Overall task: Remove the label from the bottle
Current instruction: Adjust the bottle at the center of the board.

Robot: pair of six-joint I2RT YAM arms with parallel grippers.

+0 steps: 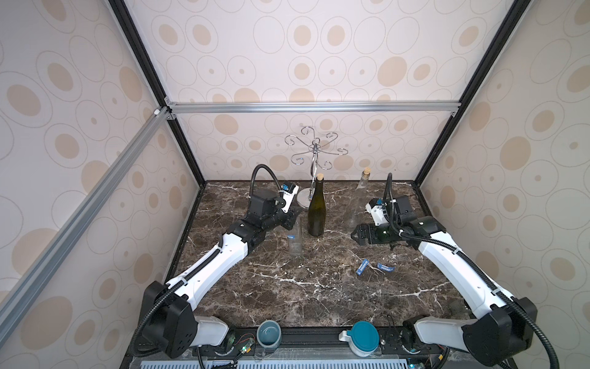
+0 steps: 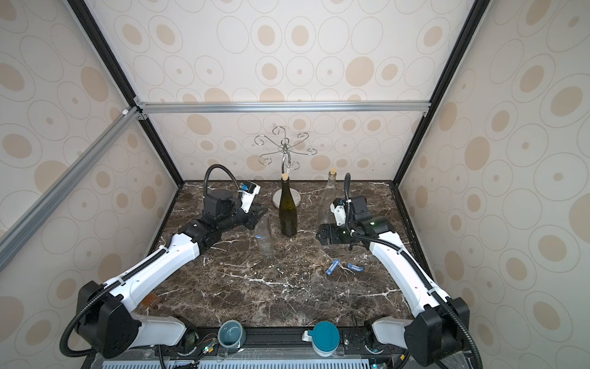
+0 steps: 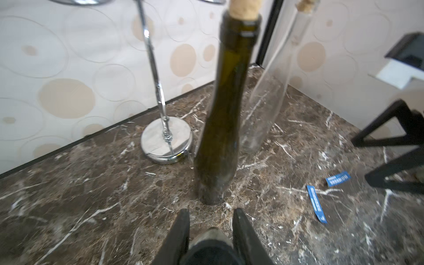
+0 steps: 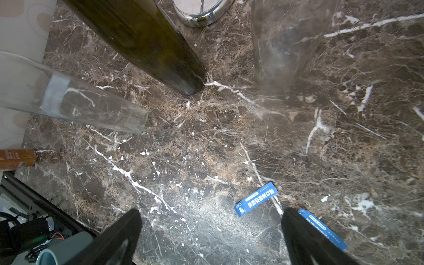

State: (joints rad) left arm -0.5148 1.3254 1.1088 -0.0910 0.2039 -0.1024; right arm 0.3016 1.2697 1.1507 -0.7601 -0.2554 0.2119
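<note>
Grip on the labelled bottle's neck

Left gripper [image 3: 211, 213] is clamped around the mouth of the clear bottle [image 1: 295, 244]. The bottle stands left of centre, near the worktop's [image 1: 287, 297] middle from front to back, with its blue label [image 1: 291, 237] on the side. Right gripper [image 4: 211, 212] hangs wide open and empty.

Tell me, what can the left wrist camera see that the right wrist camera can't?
Only the left wrist: the cork in the green bottle, the glass rack's rod, and the left hand shut on the short clear bottle. Only the right wrist: that bottle's label, a brown box, a cup. Both: the green bottle, tall clear bottle, rack base, two loose blue labels and the open right hand.
</note>
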